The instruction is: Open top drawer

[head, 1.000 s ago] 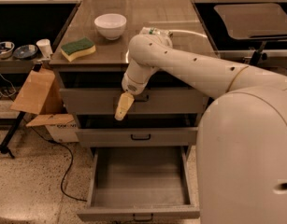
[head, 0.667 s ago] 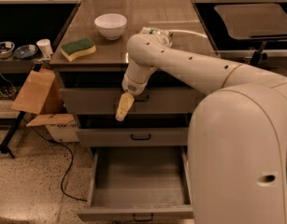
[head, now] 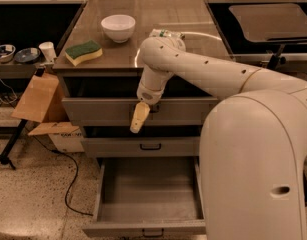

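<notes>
The top drawer point(head: 93, 111) is the wide grey panel just under the counter top point(head: 193, 39). It stands slightly out, with a dark gap above it. My gripper point(head: 139, 119) hangs down against the middle of this panel, at the end of the white arm point(head: 203, 71). It covers the spot where the drawer's handle sits, so the handle is mostly hidden.
Below are a slightly open drawer point(head: 113, 147) with a black handle point(head: 150, 146) and the lowest drawer point(head: 148, 194), pulled far out. A white bowl point(head: 118, 27) and a green-yellow sponge point(head: 83, 52) sit on the counter. Cardboard point(head: 38, 96) leans at the left. A cable point(head: 68, 184) lies on the floor.
The gripper and the top drawer's front have shifted slightly toward the camera. The arm's pose is otherwise nearly the same.
</notes>
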